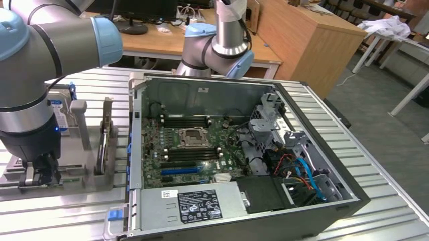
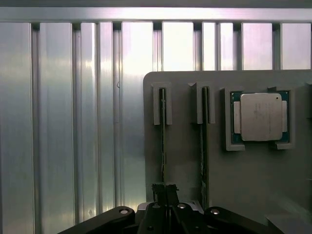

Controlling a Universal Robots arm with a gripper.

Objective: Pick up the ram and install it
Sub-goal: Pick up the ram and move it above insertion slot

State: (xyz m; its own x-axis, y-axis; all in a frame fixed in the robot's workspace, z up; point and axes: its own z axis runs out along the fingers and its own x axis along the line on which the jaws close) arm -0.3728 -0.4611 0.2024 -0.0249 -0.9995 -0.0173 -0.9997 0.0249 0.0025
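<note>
Exterior view: the arm's tool (image 1: 41,173) sits low on a grey holder (image 1: 74,183) on the desk (image 1: 60,216), to the exterior view's left of the open computer case (image 1: 335,206). Wrist view: the tool (image 2: 165,189), pinched shut, appears to grip the ram (image 2: 162,136) near its middle, which stands on edge with its long axis running straight away from the tool.

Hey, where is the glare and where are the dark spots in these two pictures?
Wrist view: bright streaks of glare run down the ribbed metal table, and the gripper is a dark shape. Exterior view: the table gleams softly, while the computer case is shadowed inside.
</note>
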